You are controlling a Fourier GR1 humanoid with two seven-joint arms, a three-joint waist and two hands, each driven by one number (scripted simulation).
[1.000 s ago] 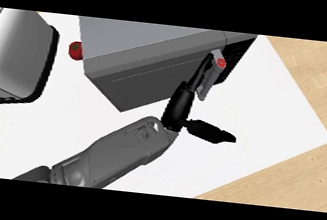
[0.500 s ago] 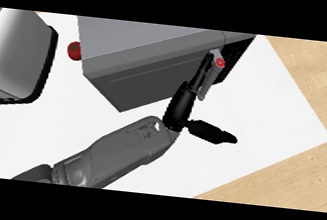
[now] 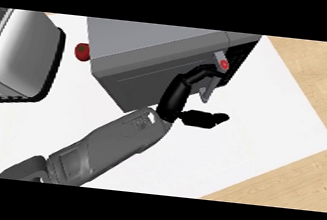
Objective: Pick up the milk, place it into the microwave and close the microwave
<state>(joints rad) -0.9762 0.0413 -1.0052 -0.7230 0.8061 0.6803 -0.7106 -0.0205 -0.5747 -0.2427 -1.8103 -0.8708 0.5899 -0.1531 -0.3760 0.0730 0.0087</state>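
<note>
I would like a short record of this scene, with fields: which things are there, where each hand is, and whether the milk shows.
microwave: grey, at the middle back of the counter
left hand: at the microwave's right front corner
right hand: not in view
milk: not visible
silver appliance: left of the microwave
counter: white top

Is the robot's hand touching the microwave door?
Touching. In the head view, the fingers of the hand reach up along the microwave and overlap the door's edge by its handle, with no gap showing.
</note>
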